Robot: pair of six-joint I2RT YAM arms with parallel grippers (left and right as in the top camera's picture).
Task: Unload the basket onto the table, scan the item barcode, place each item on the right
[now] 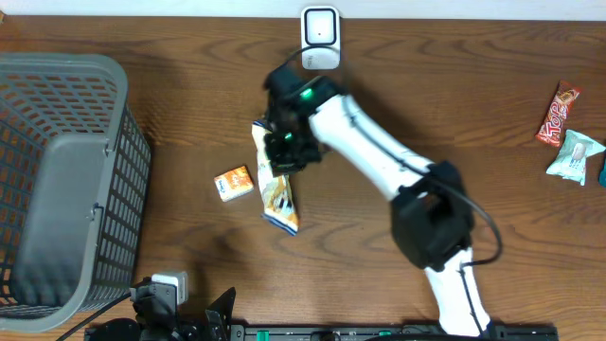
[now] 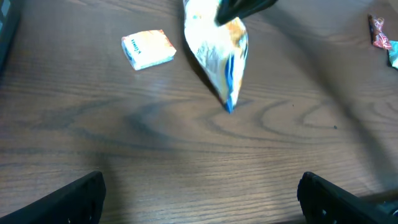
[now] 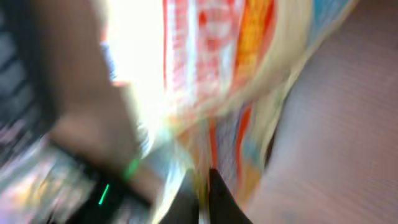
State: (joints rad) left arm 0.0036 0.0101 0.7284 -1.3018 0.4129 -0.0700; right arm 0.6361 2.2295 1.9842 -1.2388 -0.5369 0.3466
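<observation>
Tabletop: I'm looking at a brown wood-grain tabletop [image 1: 189, 85], with a grey mesh basket [image 1: 66, 170] at the left edge.
Scanner: the small white scanner [image 1: 320, 38] sits at the far edge, about centre.
Right pincer: my right pincer [image 1: 281, 150] is pressed together, pinching the upper end of the snack bag [image 1: 282, 204].
Snack bag: it's mid-table, just on the near side of the scanner, long end trailing toward me. I can't tell whether the lower corner touches the wood.
Left pincer: my left pincer [image 2: 202, 202] is spread wide, raised at the near edge.
Right wrist view: just a blur of bright packaging.
Other goods: an orange packet [image 1: 234, 183] lies just left of the bag. A red candy bar [image 1: 557, 114] and a pale wrapper [image 1: 578, 156] sit at the right edge.
</observation>
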